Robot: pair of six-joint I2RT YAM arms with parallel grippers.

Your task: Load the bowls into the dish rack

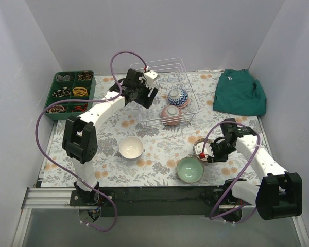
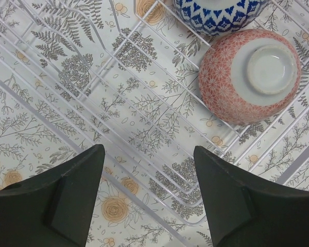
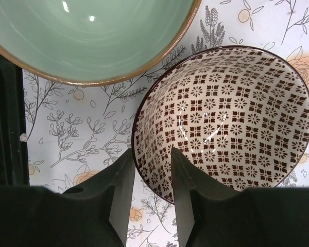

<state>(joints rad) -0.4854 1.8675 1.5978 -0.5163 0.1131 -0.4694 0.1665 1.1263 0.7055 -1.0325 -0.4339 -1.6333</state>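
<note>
**Clerk:** Right gripper (image 3: 150,164), nearest item. How is it entered?

**Keeper:** It is entered as parted, set astride the rim of the brown patterned bowl (image 3: 232,123), with one finger inside and one outside. No clamping is shown. A rim hold is judged to be intended, since the bowl stands upright on the table (image 1: 159,141) and looks too wide to be spanned.

**Clerk:** Neighbours?

**Keeper:** The mint green bowl (image 3: 87,36) is listed just beside it, with a thin strip between the rims, and close to the near table edge. Little room is left on that side, so a straight lift is judged safer than a slide.

**Clerk:** Left gripper (image 2: 149,170)?

**Keeper:** It is recorded as wide apart and empty, hung over the left part of the dish rack (image 1: 165,66), where no bowl is seen.

**Clerk:** Rack contents?

**Keeper:** Two bowls are kept along the right side. The red-white patterned bowl (image 2: 250,74) is tipped with its foot showing, and the blue-white patterned bowl (image 1: 177,96) is just behind it. The left part is thereby kept free for more.

**Clerk:** Remainder?

**Keeper:** The white bowl (image 1: 131,148) is listed on the table, near of the rack and well apart from the others. A sixth bowl is not made out. The rack's raised wire walls must be cleared from above. The green tray (image 1: 55,100) at far left and the green cloth (image 1: 240,92) at far right are noted as well apart from that path.
</note>
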